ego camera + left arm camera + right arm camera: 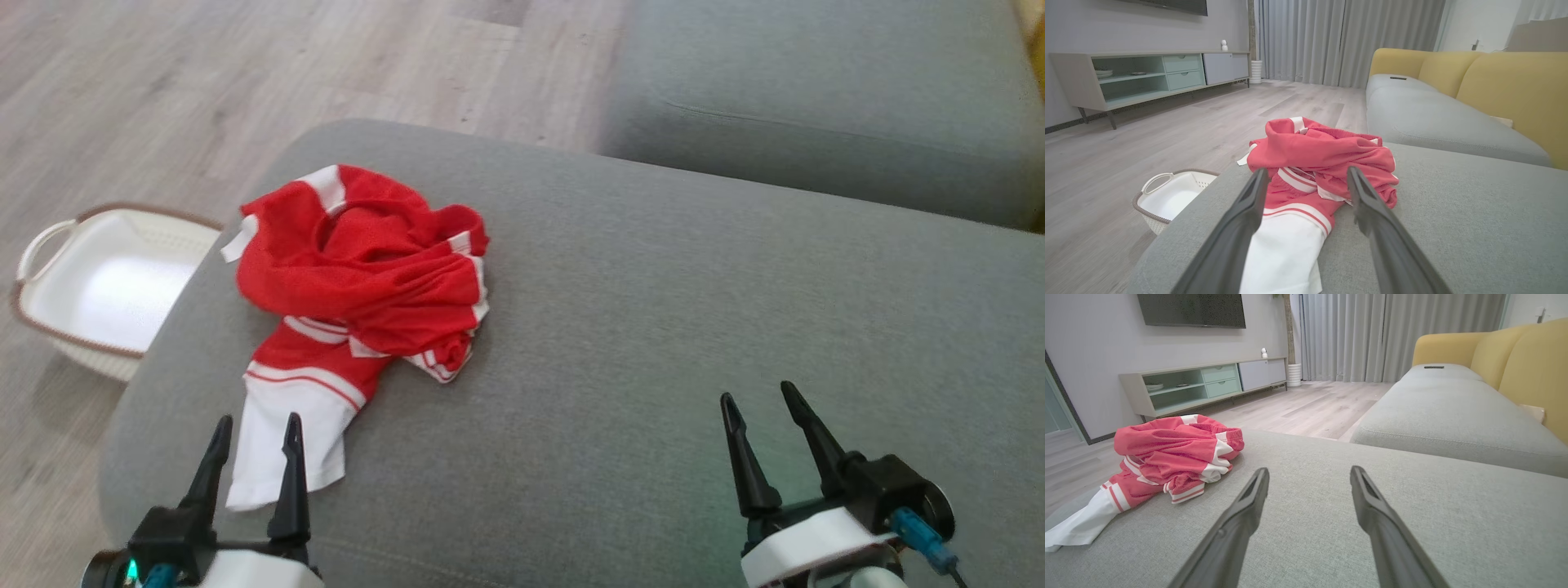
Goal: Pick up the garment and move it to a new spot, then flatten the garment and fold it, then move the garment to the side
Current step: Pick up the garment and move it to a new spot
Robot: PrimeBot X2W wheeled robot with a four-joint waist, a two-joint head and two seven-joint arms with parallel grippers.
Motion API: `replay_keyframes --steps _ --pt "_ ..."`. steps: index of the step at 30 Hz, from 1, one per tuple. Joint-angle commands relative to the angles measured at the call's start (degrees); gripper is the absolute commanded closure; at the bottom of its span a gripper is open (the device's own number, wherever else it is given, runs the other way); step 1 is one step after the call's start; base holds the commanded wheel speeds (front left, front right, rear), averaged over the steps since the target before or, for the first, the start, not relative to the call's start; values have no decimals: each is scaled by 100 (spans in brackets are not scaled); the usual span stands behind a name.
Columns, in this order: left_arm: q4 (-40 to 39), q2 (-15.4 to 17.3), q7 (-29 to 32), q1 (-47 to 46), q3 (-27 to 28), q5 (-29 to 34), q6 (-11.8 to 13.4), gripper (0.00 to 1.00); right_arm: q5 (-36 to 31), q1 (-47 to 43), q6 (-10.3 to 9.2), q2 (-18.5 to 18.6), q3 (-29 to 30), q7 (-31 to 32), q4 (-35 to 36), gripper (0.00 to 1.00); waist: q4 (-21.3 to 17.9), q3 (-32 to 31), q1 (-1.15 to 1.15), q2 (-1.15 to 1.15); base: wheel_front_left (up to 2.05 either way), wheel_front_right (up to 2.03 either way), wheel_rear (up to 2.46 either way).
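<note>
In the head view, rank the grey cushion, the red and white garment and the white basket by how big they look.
Largest to smallest:
1. grey cushion
2. garment
3. basket, though the cushion hides part of it.

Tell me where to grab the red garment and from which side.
Grip the raised red bunch of the garment, where folds stand up off the grey cushion; the flat white end likely offers little to pinch. Come from the near side with the left end effector, open and facing it.

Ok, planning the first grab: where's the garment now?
In the head view the garment lies crumpled at the left of the grey cushion, ahead of the left gripper.
</note>
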State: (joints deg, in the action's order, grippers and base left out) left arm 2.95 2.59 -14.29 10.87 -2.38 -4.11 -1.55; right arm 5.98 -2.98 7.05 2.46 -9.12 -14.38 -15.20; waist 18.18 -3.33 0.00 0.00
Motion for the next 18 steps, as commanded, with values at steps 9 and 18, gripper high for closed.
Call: replay_keyframes --steps 9,18 --pt "-407 29 -71 -291 225 110 98 0 -160 164 44 42 -47 -62 203 0 248 296 0 0 0 0 0" --pt "-708 360 -71 -1887 160 281 -210 0 -544 467 44 208 149 -62 261 0 176 1108 0 0 0 0 0"
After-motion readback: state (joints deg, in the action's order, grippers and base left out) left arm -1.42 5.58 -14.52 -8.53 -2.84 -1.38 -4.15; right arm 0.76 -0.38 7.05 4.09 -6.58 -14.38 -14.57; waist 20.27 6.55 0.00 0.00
